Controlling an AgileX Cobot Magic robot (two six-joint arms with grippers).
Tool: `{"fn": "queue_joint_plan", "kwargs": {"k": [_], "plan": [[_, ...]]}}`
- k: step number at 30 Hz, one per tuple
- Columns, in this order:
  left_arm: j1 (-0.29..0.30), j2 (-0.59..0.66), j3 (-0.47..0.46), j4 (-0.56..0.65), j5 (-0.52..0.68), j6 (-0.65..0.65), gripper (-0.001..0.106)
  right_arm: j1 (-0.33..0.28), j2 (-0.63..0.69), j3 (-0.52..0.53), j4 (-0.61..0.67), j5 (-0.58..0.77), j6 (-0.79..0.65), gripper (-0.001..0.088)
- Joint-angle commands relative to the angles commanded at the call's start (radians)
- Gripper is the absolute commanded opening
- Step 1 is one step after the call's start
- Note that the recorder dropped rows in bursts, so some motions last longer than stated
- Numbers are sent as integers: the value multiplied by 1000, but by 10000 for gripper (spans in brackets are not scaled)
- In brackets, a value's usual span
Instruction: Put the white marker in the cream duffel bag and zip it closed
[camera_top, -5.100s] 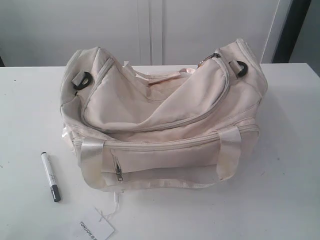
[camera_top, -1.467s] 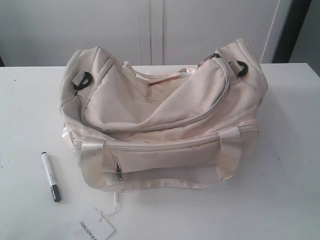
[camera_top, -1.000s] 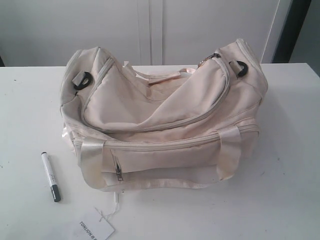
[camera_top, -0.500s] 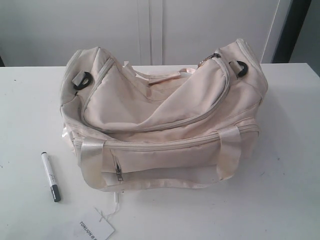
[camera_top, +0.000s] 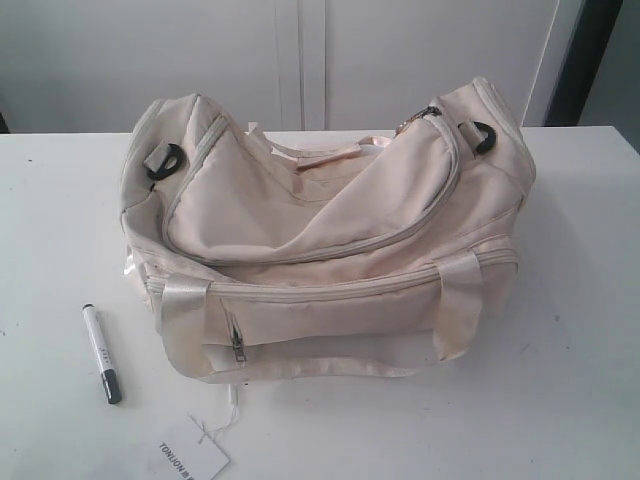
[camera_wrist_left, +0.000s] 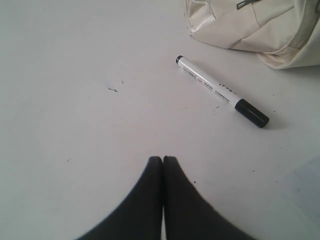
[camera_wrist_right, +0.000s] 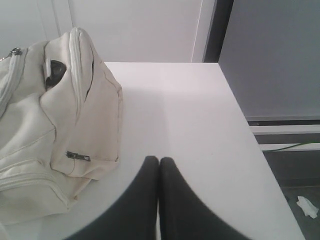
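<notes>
Soft cloth cream duffel bag (camera_top: 330, 230) has glossy satin handles (camera_top: 185, 320).

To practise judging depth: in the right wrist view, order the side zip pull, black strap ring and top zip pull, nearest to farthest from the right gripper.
1. Side zip pull, low on the bag's end.
2. Black strap ring, higher on that end.
3. Top zip pull, on the bag's top.

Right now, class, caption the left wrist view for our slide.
Shut gripper faces a white marker lying near the cream bag.

Both claws (camera_wrist_left: 162, 161) (camera_wrist_right: 159, 161) closed, empty.
</notes>
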Motion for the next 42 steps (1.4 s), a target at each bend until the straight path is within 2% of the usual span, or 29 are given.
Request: {"fn": "queue_joint_plan", "kwargs": {"k": [3,7,12,21,27,32,42], "plan": [[0,0,0,0,0,0,0,0,19,-25,35,5,-12,0],[0,0,0,0,0,0,0,0,127,-146,118,89,-30,0],[0,0,0,0,0,0,0,0,291,-273,335,233,-211,0],[0,0,0,0,0,0,0,0,444,-345,617,279,-428,0],[0,0,0,0,0,0,0,0,491,-349,745,264,-717,0],[0,0,0,0,0,0,0,0,543,-357,870,241,-726,0],[0,0,0,0,0,0,0,0,706,-471,873,280,-707,0]]}}
